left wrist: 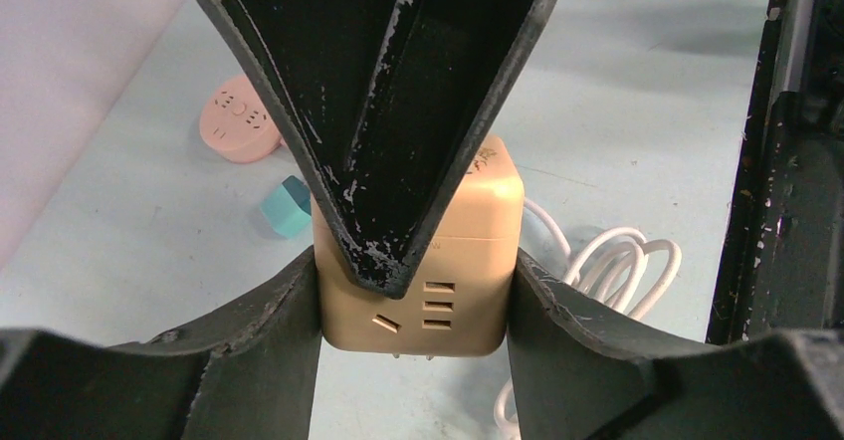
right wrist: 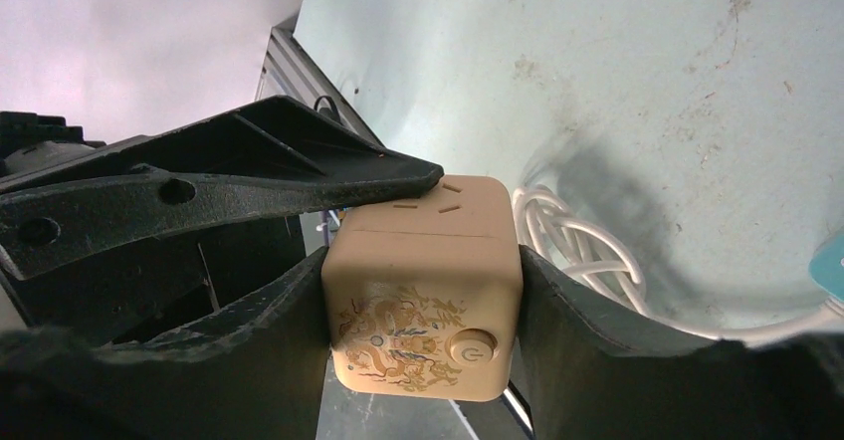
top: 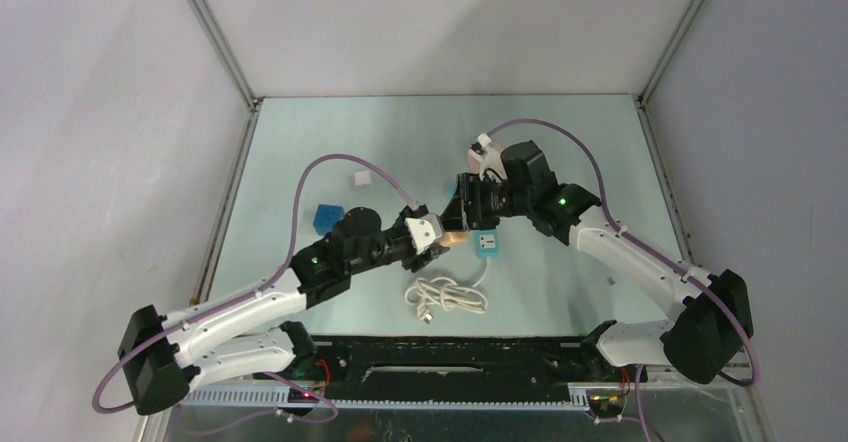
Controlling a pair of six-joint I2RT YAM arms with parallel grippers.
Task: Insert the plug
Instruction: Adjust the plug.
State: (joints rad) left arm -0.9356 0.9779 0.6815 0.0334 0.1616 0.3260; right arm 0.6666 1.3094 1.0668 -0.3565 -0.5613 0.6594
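A beige cube socket (left wrist: 468, 211) with slots on one face and a dragon print and power button on another (right wrist: 423, 335) is held above the table between both arms. My left gripper (left wrist: 416, 306) is shut on its two sides. My right gripper (right wrist: 423, 311) is still part open around another pair of sides, and one right fingertip (left wrist: 383, 251) lies over the slotted face. Two small metal prongs (left wrist: 413, 357) stick out under the cube. In the top view the cube (top: 456, 235) sits between the left gripper (top: 440, 240) and the right gripper (top: 466, 217).
A teal socket block (top: 487, 245) with a coiled white cable (top: 447, 295) lies just right of the cube. A pink round adapter (left wrist: 239, 119) lies behind it. A blue block (top: 327, 218) and a small white cube (top: 361, 178) lie at left.
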